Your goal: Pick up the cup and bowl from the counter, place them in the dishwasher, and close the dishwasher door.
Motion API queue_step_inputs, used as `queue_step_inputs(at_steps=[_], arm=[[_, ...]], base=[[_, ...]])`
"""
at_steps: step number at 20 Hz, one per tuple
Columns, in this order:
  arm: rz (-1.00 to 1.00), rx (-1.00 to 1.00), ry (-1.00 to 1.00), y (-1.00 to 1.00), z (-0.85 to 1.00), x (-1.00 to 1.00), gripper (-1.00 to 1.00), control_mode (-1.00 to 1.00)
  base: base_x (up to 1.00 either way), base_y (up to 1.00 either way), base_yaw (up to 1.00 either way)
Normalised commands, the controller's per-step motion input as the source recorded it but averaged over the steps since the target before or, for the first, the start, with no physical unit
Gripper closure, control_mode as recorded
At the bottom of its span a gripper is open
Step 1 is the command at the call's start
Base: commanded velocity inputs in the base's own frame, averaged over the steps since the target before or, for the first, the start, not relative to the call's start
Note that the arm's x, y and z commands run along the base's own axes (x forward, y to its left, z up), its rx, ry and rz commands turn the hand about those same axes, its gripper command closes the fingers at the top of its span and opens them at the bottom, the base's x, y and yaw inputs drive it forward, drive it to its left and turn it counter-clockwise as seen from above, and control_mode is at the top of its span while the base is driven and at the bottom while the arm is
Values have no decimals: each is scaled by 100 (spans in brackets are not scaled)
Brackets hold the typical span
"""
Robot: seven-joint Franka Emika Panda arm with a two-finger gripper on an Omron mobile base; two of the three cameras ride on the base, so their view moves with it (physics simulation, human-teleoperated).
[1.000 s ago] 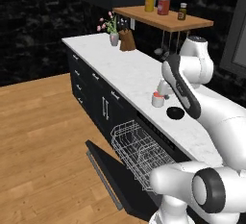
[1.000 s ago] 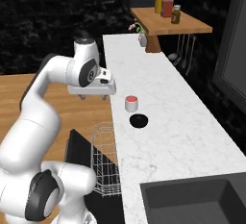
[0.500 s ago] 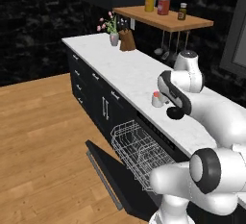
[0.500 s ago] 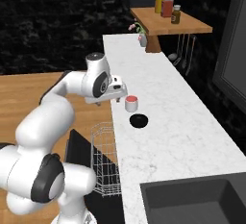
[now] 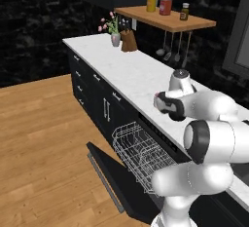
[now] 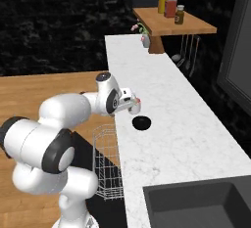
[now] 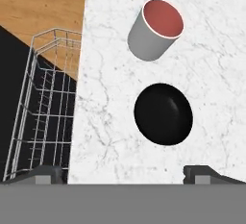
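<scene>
1. Now I am hovering low over the counter (image 7: pixel 110 136), having swung down from higher up.
2. My gripper (image 7: pixel 124 174) is spread wide, empty.
3. Below me, the bowl (image 7: pixel 163 114) and cup (image 7: pixel 154 30) are sitting side by side, awaiting pickup.

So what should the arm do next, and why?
Probably move over to the bowl, then lower: the tool is open but not above it, and neither bowl nor cup is in the open dishwasher's rack yet.
</scene>
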Motion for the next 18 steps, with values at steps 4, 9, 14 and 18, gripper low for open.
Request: queue_step_inputs(at_steps=[4,9,14,18], arm=[[0,-1,0,-34,-43,48,-100,-100],[0,0,0,-22,-39,27,-100,-100],[0,0,0,-13,-43,9,-100,-100],[0,0,0,-6,-41,12,-100,-100]], base=[[0,0,0],[0,0,0],[0,0,0],[0,0,0]])
